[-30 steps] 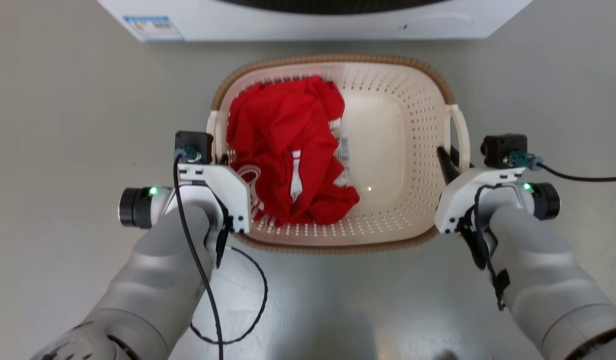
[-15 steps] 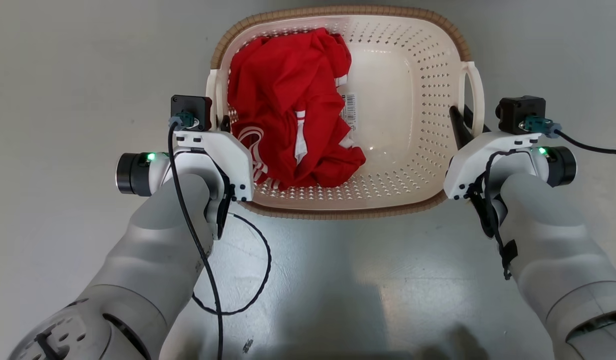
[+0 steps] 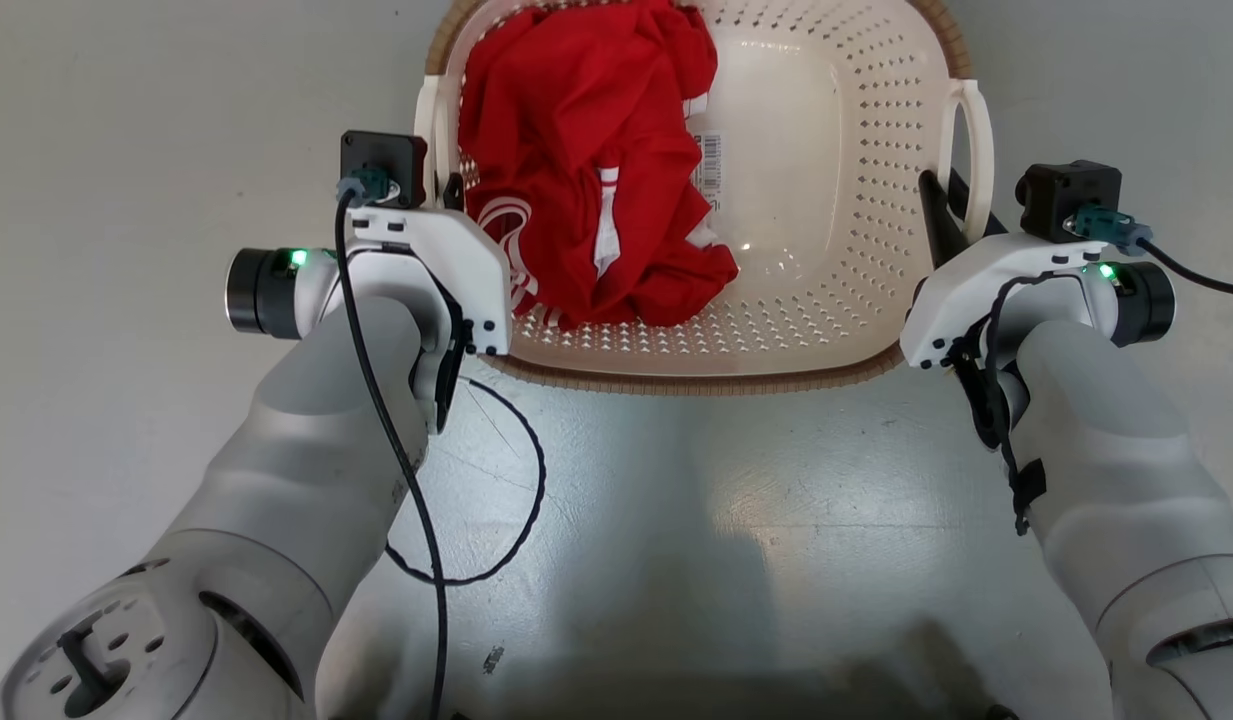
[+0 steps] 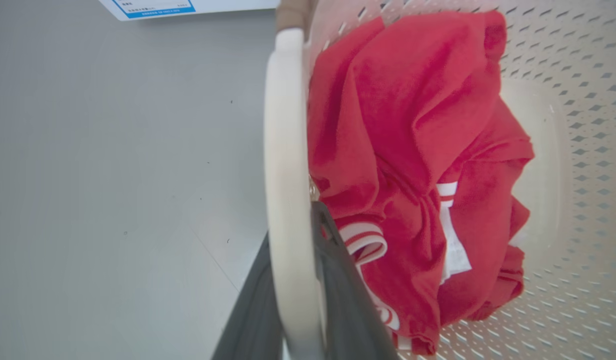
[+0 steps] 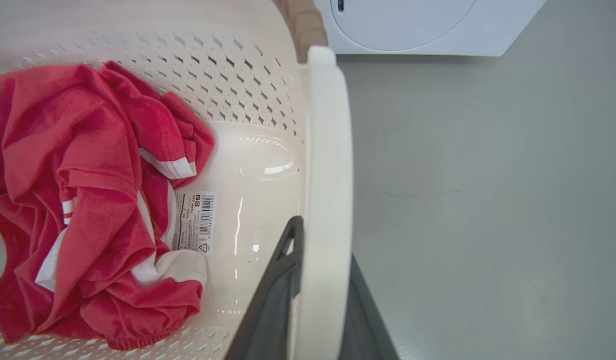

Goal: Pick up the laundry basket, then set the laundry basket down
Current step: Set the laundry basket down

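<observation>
The cream perforated laundry basket [image 3: 826,300] with its brown woven rim sits at the top middle of the head view and holds a red garment [image 3: 586,170]. My left gripper [image 3: 446,190] is shut on the basket's white left loop handle [image 4: 285,150], one dark finger on each side of the handle. My right gripper [image 3: 954,205] is shut on the right loop handle [image 5: 327,150] in the same way. The basket's far end is cut off by the top edge of the head view. Whether the basket's bottom touches the floor I cannot tell.
Smooth grey floor [image 3: 126,150] lies on all sides of the basket. A white washing machine [image 5: 412,25] stands beyond the basket's far end; its labelled corner [image 4: 148,7] shows in the left wrist view. A black cable [image 3: 516,500] loops below my left forearm.
The whole head view has shifted: the washing machine has left its top edge, and the basket with both grippers sits higher in the picture. Both grippers keep their hold on the handles.
</observation>
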You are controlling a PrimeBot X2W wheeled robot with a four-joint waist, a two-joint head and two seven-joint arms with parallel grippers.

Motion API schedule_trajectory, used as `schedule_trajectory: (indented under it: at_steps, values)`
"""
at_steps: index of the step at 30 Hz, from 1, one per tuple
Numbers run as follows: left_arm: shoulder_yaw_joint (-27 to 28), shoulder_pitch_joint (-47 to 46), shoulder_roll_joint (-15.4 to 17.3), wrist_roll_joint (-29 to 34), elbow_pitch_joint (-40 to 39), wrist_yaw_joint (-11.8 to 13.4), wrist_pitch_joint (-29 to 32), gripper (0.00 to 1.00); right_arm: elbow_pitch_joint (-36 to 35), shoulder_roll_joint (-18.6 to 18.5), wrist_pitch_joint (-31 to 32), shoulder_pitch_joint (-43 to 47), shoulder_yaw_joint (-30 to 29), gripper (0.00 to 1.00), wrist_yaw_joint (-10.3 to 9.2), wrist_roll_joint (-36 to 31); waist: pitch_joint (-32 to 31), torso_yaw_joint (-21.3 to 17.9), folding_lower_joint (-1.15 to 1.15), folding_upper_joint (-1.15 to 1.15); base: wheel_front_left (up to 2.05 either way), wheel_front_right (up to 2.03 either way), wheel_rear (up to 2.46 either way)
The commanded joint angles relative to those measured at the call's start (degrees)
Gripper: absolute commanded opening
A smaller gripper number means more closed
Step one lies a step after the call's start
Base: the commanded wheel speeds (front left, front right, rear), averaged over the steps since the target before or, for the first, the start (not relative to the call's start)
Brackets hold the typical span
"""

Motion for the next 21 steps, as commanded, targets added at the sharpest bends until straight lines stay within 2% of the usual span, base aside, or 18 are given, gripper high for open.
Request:
schedule_trajectory:
  at_steps: [1, 21]
  values:
    - [0.21, -1.55, 1.01, 0.50, 0.02, -0.11, -0.66, 0.00, -1.24, 1.31, -0.87, 1.96, 0.49, 0.00, 0.36, -1.08, 0.37, 0.00, 0.00, 0.00, 0.00, 0.00, 0.00]
    - [-0.60, -3.76, 1.01, 0.43, 1.10, -0.24, -0.79, 0.00, -2.25, 1.31, -0.87, 1.15, -1.91, 0.00, 0.36, -1.90, 3.51, -0.51, 0.00, 0.00, 0.00, 0.00, 0.00]
